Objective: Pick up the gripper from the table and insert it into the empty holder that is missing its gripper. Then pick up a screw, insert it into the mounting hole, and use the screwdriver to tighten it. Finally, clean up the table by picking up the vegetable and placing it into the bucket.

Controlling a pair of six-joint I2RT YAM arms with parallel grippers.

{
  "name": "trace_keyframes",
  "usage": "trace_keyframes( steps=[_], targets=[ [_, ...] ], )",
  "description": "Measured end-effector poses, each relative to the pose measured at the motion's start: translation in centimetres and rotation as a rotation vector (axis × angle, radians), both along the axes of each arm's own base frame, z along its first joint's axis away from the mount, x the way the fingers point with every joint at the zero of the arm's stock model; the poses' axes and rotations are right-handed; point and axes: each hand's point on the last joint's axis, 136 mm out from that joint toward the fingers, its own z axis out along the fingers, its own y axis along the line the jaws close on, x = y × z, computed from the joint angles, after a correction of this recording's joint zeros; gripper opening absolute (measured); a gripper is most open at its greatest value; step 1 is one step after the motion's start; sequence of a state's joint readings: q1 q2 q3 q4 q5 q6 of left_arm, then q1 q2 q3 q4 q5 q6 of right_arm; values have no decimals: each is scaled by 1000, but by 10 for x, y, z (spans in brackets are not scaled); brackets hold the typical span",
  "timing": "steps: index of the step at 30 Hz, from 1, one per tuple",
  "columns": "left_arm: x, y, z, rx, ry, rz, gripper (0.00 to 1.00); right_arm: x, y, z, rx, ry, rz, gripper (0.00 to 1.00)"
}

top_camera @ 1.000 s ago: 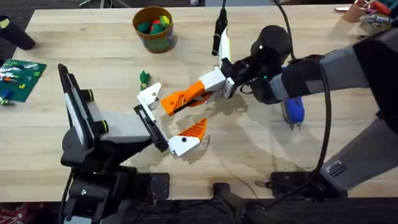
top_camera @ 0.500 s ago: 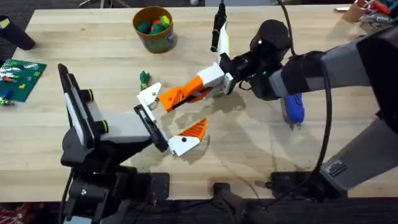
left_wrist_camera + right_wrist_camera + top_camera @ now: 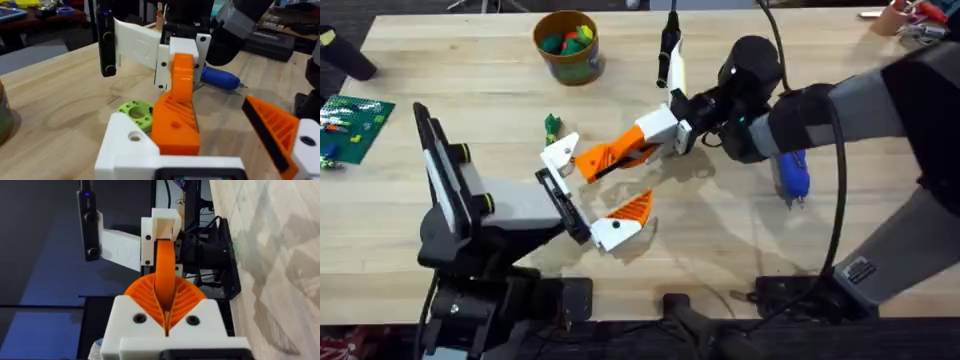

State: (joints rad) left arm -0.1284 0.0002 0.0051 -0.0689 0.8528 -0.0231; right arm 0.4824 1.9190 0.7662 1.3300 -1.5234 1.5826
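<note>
Gripper: the orange ribbed gripper (image 3: 608, 155) sits near the middle of the counter (image 3: 470, 90), clamped between the right claw's pads with its wide base end at the holder; in the right wrist view it stands edge-on, so its ribbed face is hard to make out.
Left claw: the left claw (image 3: 588, 190) is spread wide, holding nothing; one finger ends in the bare white holder, the other carries an orange pad.
Holder: the white holder (image 3: 561, 155) is at the gripper's wide base end; how far the gripper is seated cannot be told.
Mounting hole: a small dark hole (image 3: 134, 136) shows in the white block's face in the left wrist view.
Vegetable: the small green vegetable (image 3: 552, 126) lies just beyond the holder, apart from it.
Bucket: the ochre bucket (image 3: 567, 46) stands at the far edge, coloured pieces inside.
Right claw: the right claw (image 3: 620, 152) is closed on the gripper.
Screwdriver: the blue screwdriver (image 3: 790, 177) lies partly hidden under the right arm.
</note>
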Motion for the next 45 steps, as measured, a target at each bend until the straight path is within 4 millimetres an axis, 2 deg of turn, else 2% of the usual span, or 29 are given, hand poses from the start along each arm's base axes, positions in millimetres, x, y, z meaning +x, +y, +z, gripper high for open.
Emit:
trace_keyframes(
  steps=[29, 45],
  targets=[
    [0, 0, 0, 0, 0, 3, 986, 3, 3, 5, 1, -1, 4, 17],
    [0, 0, 0, 0, 0, 3, 986, 3, 5, 0, -24, 45, 4, 17]
  ],
)
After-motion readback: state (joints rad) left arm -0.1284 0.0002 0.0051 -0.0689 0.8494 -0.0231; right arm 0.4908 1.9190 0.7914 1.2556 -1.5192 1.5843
